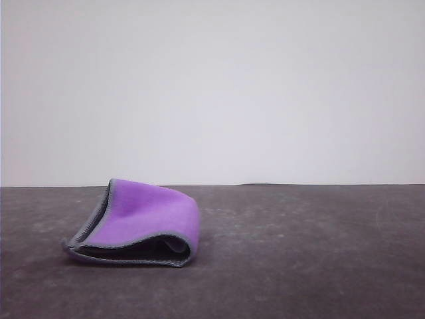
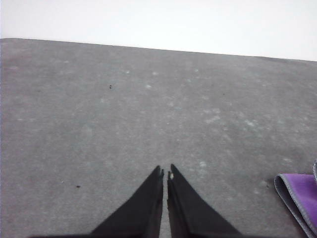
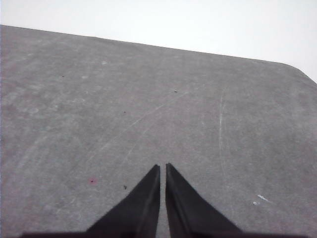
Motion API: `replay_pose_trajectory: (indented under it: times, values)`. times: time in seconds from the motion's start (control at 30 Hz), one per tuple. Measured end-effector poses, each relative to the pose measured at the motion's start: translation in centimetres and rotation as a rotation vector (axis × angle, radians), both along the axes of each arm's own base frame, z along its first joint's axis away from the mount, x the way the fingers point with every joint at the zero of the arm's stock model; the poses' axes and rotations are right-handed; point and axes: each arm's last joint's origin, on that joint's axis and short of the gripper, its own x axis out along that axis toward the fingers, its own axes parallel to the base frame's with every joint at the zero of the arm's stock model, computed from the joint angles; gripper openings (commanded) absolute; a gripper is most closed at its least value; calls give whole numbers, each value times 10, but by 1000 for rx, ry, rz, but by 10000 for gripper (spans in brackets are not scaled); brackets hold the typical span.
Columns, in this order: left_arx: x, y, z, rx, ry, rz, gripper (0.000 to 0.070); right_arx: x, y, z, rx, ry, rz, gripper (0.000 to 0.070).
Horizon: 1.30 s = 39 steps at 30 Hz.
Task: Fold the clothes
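The left pincer (image 2: 165,173) hangs over bare bench with its two dark fingers drawn together, nothing between them. The right pincer (image 3: 162,167) is the same: fingers together, gripping nothing, above a scratched stretch well short of the bench's far right corner.

The bench (image 1: 312,252) is a broad dark grey mat-like surface, scuffed and speckled, running back to a pale wall.

The cloth (image 1: 149,222) lies toward the left part of the bench, away from the near edge, already doubled over on itself: the purple face is outermost, the dark face shows in the open mouth of the fold, and a grey stitched edge runs round it. In the left wrist view one corner of it (image 2: 299,196) lies just beside the left pincer's reach.

It looks light, soft and limp. The upper layer bulges rather than lying flat, so it will likely sag and slide if lifted from the middle. The stitched edge seems the firmest part; a corner there, nearest the left pincer, looks the best place to pinch.
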Motion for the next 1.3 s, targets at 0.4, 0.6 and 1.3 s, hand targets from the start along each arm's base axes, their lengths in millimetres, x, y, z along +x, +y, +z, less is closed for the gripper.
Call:
replay_pose_trajectory:
  times: [0.4,0.6,1.3]
  values:
    - [0,0,0,0,0,0,0,0,0,0,0,0,0,16]
    - [0,0,0,0,0,0,0,0,0,0,0,0,0,16]
    - [0,0,0,0,0,0,0,0,0,0,0,0,0,16]
